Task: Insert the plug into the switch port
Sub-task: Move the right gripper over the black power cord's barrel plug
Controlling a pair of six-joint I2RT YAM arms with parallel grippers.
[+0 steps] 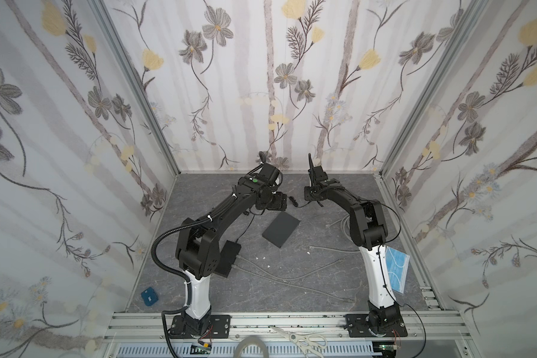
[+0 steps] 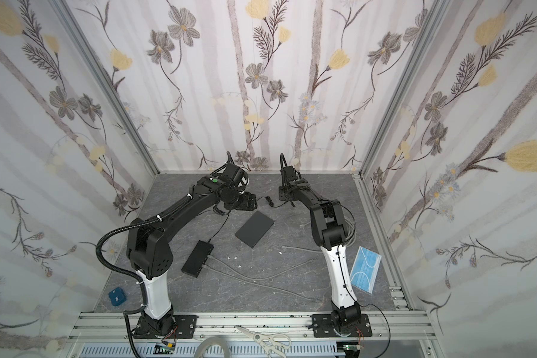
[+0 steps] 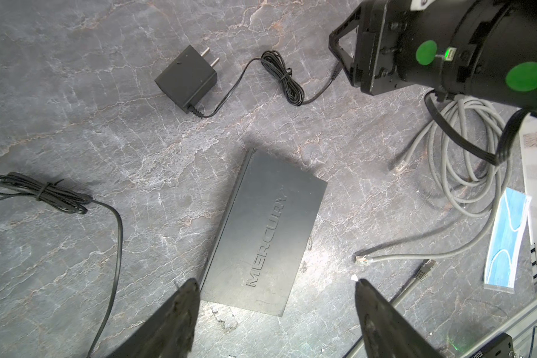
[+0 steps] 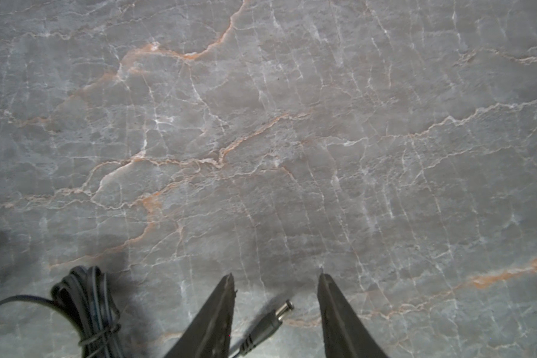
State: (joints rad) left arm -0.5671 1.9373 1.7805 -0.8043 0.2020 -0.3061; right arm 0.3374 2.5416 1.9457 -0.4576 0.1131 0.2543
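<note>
We saw the small barrel plug (image 4: 273,320) lying flat on the grey marbled desk (image 4: 323,124), its metal tip free, in the gap between the two fingers of the right pincer (image 4: 275,276). That pincer was released: its fingers stood apart on either side of the plug, and neither appeared to press on it. The plug's thin black cord ran to a tied cord bundle (image 4: 87,313) just beside the pincer. In the left wrist view the cord led on to a black power adapter (image 3: 186,77) with two bare prongs, also lying on the desk.

The switch (image 3: 264,229), a flat black box marked MERCURY, lay well apart from the plug, nearer the middle of the desk. In both top views it sat at an angle between the two arms. We could not see its ports. The left pincer (image 3: 276,281) hung over one end of the switch, released, its fingers wide apart and holding nothing.

Further out, in a top view, a second black box (image 2: 197,257) lay near the left arm with grey cables plugged into its side. A loose coil of grey network cable (image 3: 465,155) lay near the right arm, and a blue face mask (image 3: 506,241) lay beside it at the desk's edge. White-handled scissors (image 1: 301,339) rested on the front rail.
</note>
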